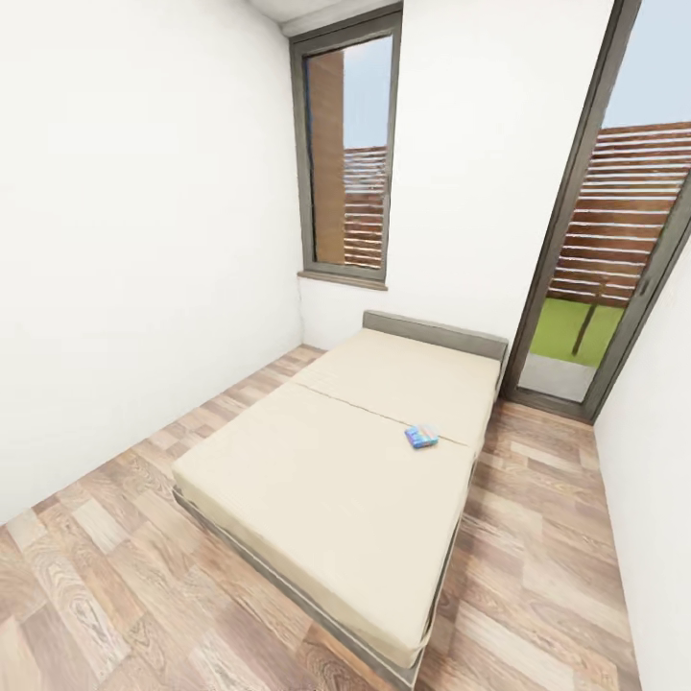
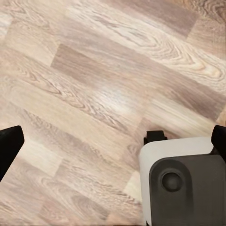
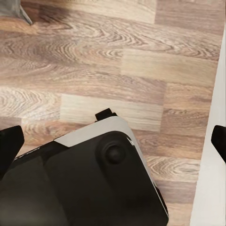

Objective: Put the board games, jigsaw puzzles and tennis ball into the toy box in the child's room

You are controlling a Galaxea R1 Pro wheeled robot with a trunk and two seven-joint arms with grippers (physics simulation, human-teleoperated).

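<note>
Facing the child's room from my remote station, I see through the head camera a low bed point(image 1: 326, 480) with a cream mattress running from about 6 o'clock toward 12 o'clock. One board game point(image 1: 421, 436), a small flat box with blue and multicoloured print, lies on the mattress near its right edge, at roughly 5 o'clock from the picture's centre, just short of the seam that divides the mattress. A grey headboard point(image 1: 434, 334) closes the far end of the bed. A tall window point(image 1: 347, 154) stands in the far wall at 12 o'clock, and a glass door point(image 1: 614, 250) at 2 o'clock looks onto a slatted fence and grass. Wood-grain floor point(image 1: 115, 576) surrounds the bed.

Both wrist cameras look down at this same plank floor and at parts of the robot's base. The left gripper point(image 2: 113, 146) shows two dark fingertips at opposite edges of its picture, set wide apart with nothing between them. The right gripper point(image 3: 113, 141) is likewise spread and empty. The board game lies well apart from both grippers, far ahead on the bed.
</note>
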